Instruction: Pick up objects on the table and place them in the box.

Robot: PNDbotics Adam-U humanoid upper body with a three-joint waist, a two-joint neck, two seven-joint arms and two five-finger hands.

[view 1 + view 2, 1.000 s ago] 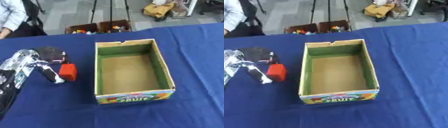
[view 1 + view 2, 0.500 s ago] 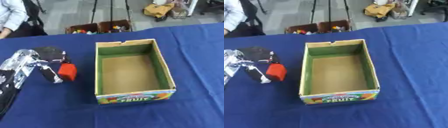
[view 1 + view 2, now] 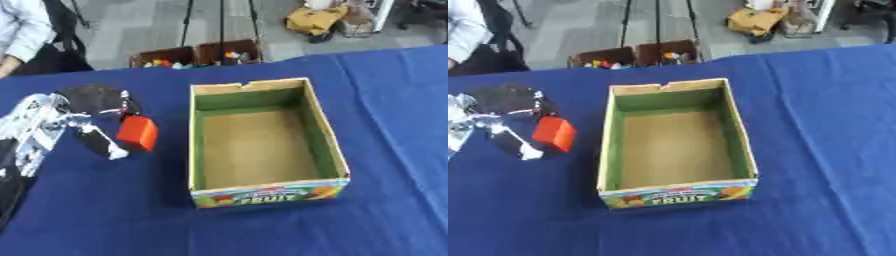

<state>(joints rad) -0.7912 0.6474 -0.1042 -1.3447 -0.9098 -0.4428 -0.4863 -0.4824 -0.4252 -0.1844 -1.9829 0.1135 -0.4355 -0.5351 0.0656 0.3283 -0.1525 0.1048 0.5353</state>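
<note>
Fingers [image 3: 98,142] and thumb of the left hand [image 3: 80,112] close on an orange-red block [image 3: 137,133], which sits between them at the left of the blue bench [image 3: 105,215]; whether the block rests on the cloth or is raised off it is hard to tell from above. The silver and black arm [image 3: 26,137] enters from the left edge. Just right of the block, not touching it, stands the open cardboard box [image 3: 325,145], green on its inner walls, brown on its floor, nothing inside, with a fruit label along its near side. The right hand shows in neither view.
</note>
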